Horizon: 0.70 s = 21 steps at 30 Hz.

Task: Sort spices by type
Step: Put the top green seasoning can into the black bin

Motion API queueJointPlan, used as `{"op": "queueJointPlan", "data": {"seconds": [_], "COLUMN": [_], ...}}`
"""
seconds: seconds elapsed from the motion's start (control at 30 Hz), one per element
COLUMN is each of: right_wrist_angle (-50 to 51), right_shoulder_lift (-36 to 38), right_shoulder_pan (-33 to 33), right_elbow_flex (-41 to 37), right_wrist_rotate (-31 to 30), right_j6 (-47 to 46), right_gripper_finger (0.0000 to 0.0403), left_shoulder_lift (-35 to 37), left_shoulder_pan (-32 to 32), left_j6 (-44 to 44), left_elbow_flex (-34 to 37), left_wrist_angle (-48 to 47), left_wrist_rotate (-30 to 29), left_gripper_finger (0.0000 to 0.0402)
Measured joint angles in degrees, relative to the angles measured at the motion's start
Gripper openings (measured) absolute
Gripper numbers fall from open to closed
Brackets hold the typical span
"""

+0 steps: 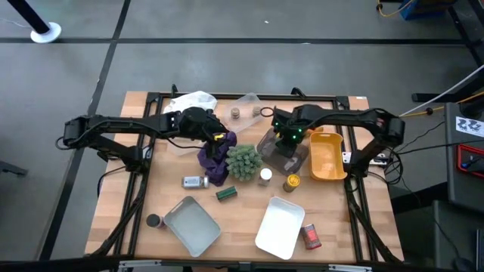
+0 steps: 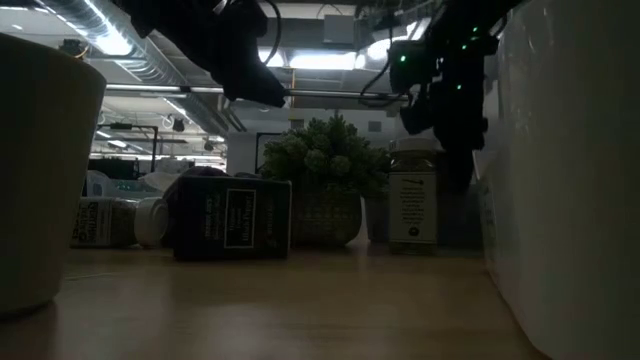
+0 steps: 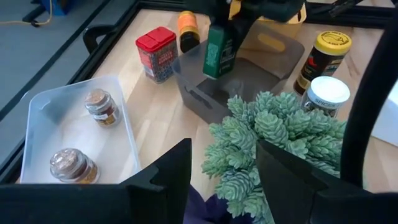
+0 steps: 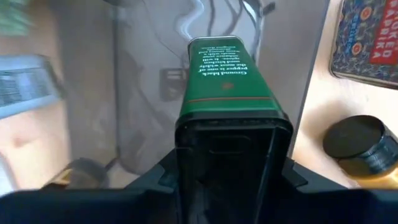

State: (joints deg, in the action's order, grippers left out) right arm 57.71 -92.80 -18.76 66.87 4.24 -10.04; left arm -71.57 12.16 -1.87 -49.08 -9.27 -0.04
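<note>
- I see the green tin [image 4: 227,81] clamped in my right gripper [image 4: 227,177], hanging over the grey bin [image 3: 249,78].
- Just beside that bin stand the red tin [image 3: 157,53] and a yellow-capped jar [image 3: 323,59].
- My left gripper [image 1: 214,136] hovers over the purple cloth [image 1: 215,160] beside the plant [image 1: 243,161]; I cannot tell how its fingers stand.

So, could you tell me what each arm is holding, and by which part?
The right gripper holds a green tin by one end, over the grey bin. The left gripper holds nothing, above the plant.
</note>
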Motion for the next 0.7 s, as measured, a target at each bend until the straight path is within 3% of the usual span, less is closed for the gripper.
{"op": "queueJointPlan", "data": {"seconds": [0.47,0.7], "right_wrist_angle": [-0.7,-1.6], "right_shoulder_lift": [-6.0,-6.5], "right_shoulder_pan": [0.0,0.0], "right_elbow_flex": [0.0,0.0], "right_wrist_rotate": [-2.7,-2.2], "right_j6": [0.3,0.3], "right_gripper_finger": [0.0128,0.0154], "left_shoulder_lift": [0.0,0.0], "left_shoulder_pan": [-0.1,-0.1], "left_j6": [0.4,0.4], "left_elbow_flex": [0.0,0.0], "left_wrist_angle": [0.1,0.0], "left_wrist_rotate": [0.0,0.0], "left_gripper_finger": [0.0163,0.0163]}}
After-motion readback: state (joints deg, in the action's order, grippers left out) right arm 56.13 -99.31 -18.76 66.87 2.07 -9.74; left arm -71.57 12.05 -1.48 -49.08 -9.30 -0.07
